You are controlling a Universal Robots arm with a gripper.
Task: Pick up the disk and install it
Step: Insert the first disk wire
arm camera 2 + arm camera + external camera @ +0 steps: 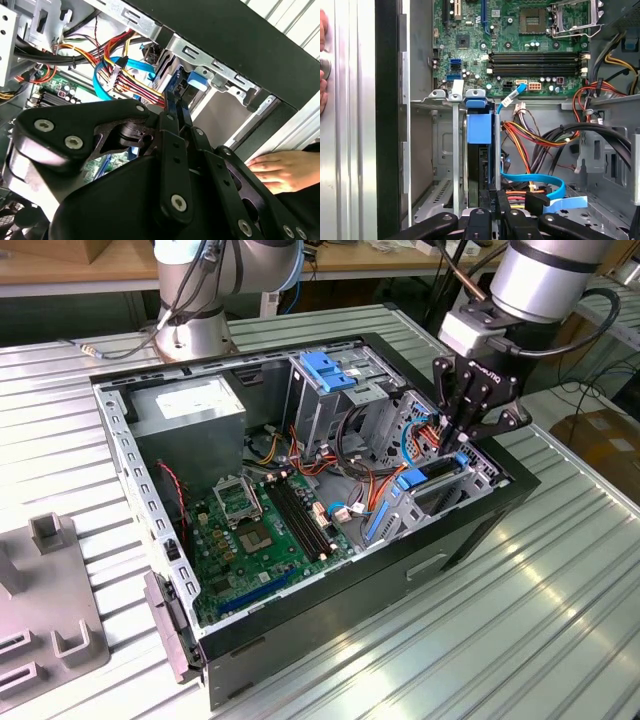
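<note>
The disk stands on edge in the metal drive bay at the front corner of the open computer case. Its bright blue frame faces the motherboard. My gripper reaches down onto the disk's other end. In both wrist views the two black fingers lie close together, shut on the thin edge of the disk's frame. From the first wrist view, the gripper sits right at the dark body of the disk, among the cables.
Orange, red and blue cables crowd the space beside the bay. The green motherboard, a grey power supply and a blue-topped cage fill the case. A person's hand rests on the table outside it. A second arm's base stands behind.
</note>
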